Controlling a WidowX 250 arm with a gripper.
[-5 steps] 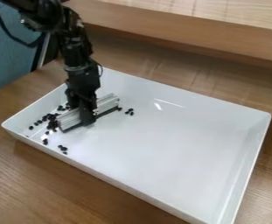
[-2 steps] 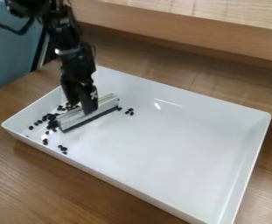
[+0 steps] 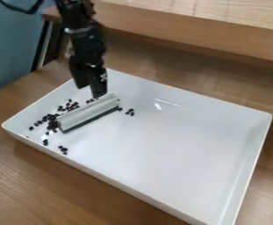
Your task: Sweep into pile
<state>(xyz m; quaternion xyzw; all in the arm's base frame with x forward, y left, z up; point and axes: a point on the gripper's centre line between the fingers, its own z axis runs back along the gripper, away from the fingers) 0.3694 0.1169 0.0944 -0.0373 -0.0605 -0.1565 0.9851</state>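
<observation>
Woodgrain tabletop (image 3: 30,184) bears a white tray (image 3: 174,145), dark pellets (image 3: 52,125) scattered around a silvery bar (image 3: 87,114) near its left edge, while the gripper (image 3: 89,92) hangs, fingers apart, near the bar's far end, where an off-centre grip could pivot it and miss strays.

I see a wood-grained tabletop (image 3: 27,176), a raised wooden ledge (image 3: 191,34) behind, a blue surface (image 3: 8,55) upper left.

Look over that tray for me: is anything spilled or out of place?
Nothing looks damaged. The dark bits lie loosely scattered around the metal bar, with small stray groups beyond its upper-right end and near the tray's lower-left edge, so they look spilled.
</observation>
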